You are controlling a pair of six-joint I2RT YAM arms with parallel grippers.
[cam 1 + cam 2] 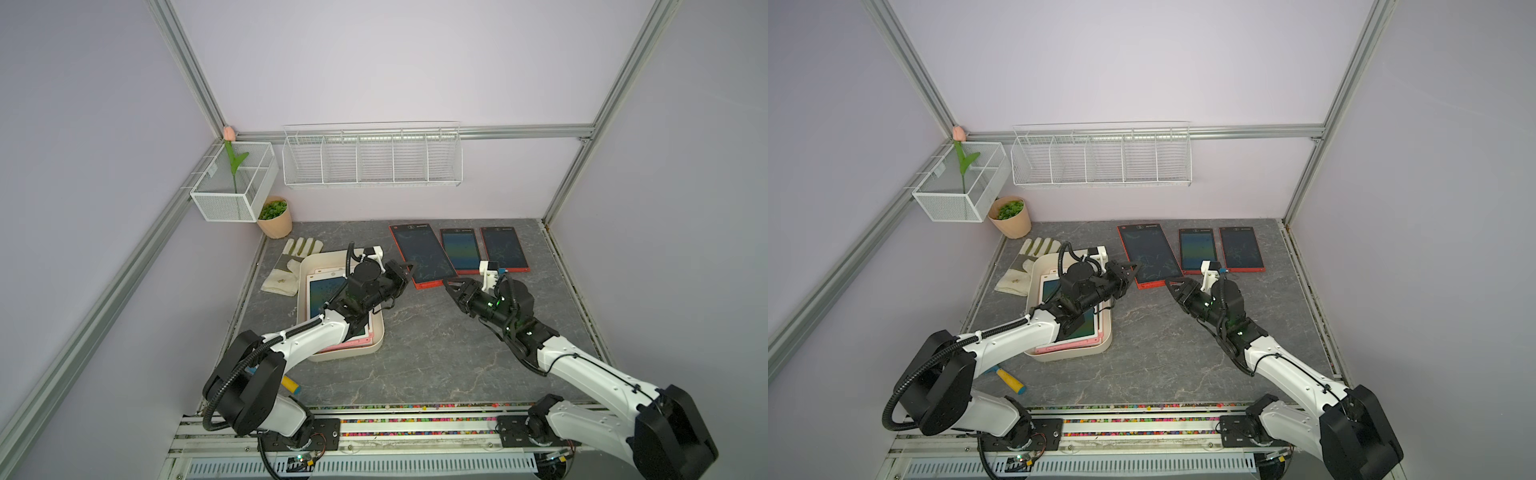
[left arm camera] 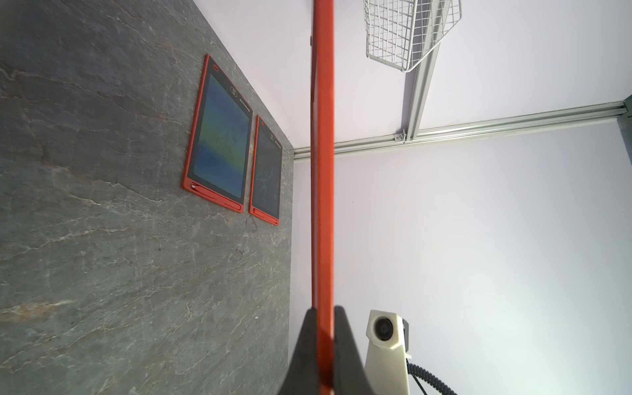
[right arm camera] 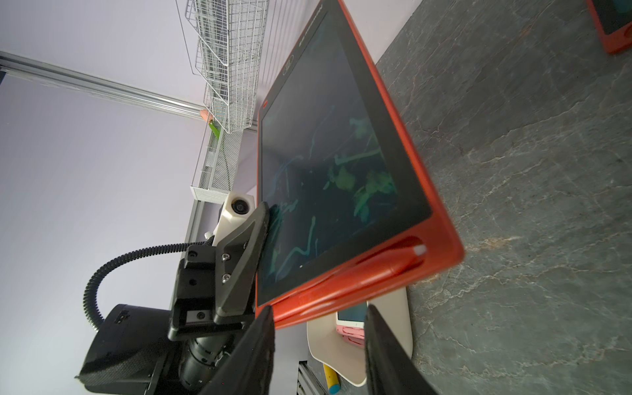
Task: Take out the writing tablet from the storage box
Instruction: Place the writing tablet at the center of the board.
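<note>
Top views: we find the big red tablet (image 1: pixel 422 253) outside the storage box (image 1: pixel 374 347), just to its right above the table (image 1: pixel 415 357).
Long axis: it runs from the robot's side toward the back wall, with the pen-slot end nearest the robot.
Tilt: the left long edge is raised and the screen faces up and rightward. We cannot tell whether the right edge touches the table.
Left gripper (image 1: pixel 406 267): we see it clamped on the tablet's left edge near the pen end. In the left wrist view the red edge passes between the fingers (image 2: pixel 304 342).
Right gripper (image 1: pixel 451 293): its jaws are partly apart and hold nothing, close by the tablet's near end. We cannot tell if they touch it.
Neighbours: two smaller red tablets (image 1: pixel 459 249) (image 1: pixel 503 248) lie flat further right. A white tablet (image 1: pixel 322 291) and a pink tablet (image 1: pixel 353 343) sit in the box.
</note>
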